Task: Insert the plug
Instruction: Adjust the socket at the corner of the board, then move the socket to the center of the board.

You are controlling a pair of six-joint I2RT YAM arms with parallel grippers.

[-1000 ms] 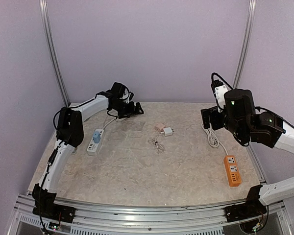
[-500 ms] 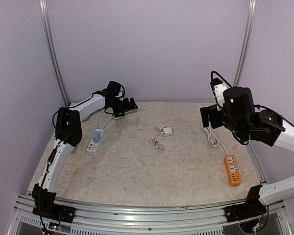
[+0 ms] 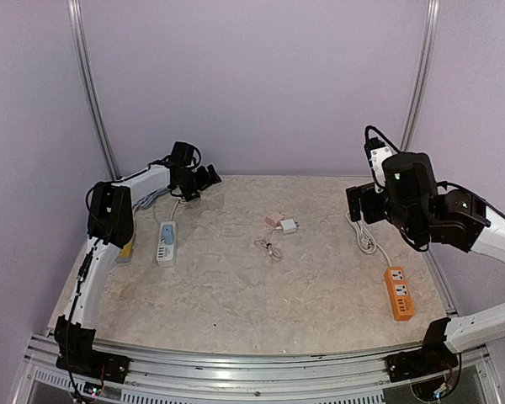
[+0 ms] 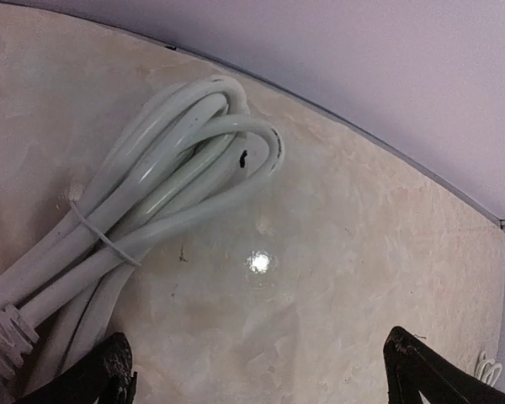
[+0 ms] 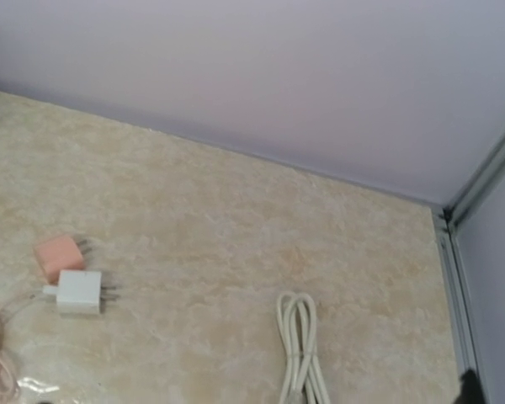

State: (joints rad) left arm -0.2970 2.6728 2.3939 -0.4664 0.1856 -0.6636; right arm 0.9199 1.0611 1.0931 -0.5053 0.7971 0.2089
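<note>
No real bins here, the closest thing is the two strips. The white power strip (image 3: 166, 244) on the left has a blue plug (image 3: 167, 229) sitting at its far end. The orange power strip (image 3: 398, 292) lies sockets-up near the right edge of the table (image 3: 236, 295). The white plug (image 3: 289, 225) is mid-table toward the back, a little square block lying flat with its prongs sticking out one side. It's right next to a pink plug (image 3: 274, 219), and a thin cable (image 3: 269, 249) is curled just in front. It's well apart from both arms. The left gripper (image 4: 261, 383) is spread wide, hovering over a tied bundle of white cord (image 4: 151, 194) in the back-left corner. The right gripper (image 3: 356, 204) hangs above a looped white cord (image 5: 299, 353), and its jaws are wide open.
</note>
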